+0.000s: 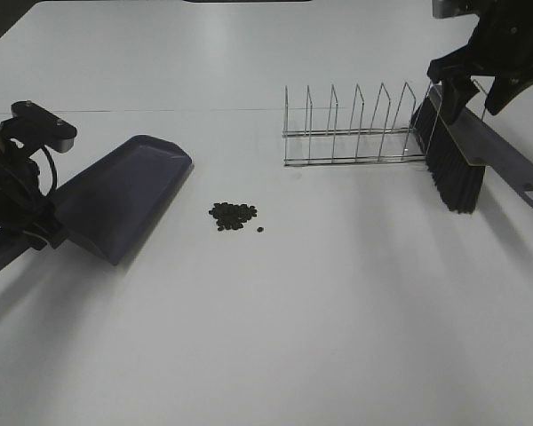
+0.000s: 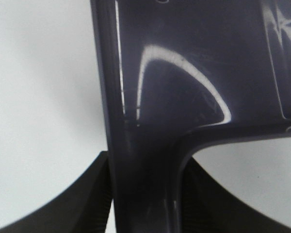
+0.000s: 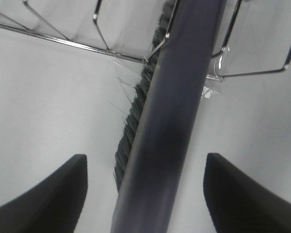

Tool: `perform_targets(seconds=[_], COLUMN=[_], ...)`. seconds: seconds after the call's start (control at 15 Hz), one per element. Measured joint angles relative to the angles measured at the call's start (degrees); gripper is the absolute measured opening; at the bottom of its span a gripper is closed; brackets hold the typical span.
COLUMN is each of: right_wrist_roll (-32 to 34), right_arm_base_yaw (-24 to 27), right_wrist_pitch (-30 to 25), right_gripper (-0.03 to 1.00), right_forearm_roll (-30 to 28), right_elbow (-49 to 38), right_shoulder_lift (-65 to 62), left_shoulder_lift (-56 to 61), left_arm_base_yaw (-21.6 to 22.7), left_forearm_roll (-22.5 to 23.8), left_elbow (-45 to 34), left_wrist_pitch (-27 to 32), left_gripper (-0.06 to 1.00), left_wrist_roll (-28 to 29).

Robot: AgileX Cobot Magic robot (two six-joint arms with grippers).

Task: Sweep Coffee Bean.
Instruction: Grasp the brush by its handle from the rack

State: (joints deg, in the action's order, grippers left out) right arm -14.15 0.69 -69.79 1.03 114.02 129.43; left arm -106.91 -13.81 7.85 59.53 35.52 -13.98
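Observation:
The coffee beans (image 1: 234, 215) lie in a small dark cluster on the white table, one stray bean just to their right. A dark purple dustpan (image 1: 124, 195) rests to their left, its mouth toward them. My left gripper (image 1: 37, 232) is shut on the dustpan's handle (image 2: 145, 194), with the fingers (image 2: 82, 204) pressed to both sides. A brush (image 1: 453, 169) with black bristles leans at the right end of a wire rack (image 1: 355, 133). My right gripper (image 1: 476, 89) is open astride the brush handle (image 3: 169, 121), its fingers (image 3: 48, 194) well apart from it.
The wire rack stands behind and to the right of the beans, with several upright loops. Its wires (image 3: 63, 41) run close to the brush bristles. The white table (image 1: 338, 311) stretches in front of the beans.

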Motion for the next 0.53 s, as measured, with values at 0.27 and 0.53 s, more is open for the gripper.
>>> perform_targets(seconds=[0.27,0.53], right_wrist_roll=[-0.23,1.95], right_arm_base_yaw=[0.0,0.23], right_wrist_pitch=[-0.06,-0.11], right_gripper=[0.51,0.35], right_forearm_roll=[-0.69,-1.72], right_elbow=[0.17,0.29], right_shoulder_lift=[5.44,5.67], left_shoulder_lift=[0.0,0.0], left_arm_base_yaw=[0.0,0.0], left_forearm_roll=[-1.26,-1.32], left_elbow=[0.0,0.0], left_wrist_pitch=[0.0,0.0], left_gripper=[0.36,0.36], left_wrist_roll=[0.0,0.0])
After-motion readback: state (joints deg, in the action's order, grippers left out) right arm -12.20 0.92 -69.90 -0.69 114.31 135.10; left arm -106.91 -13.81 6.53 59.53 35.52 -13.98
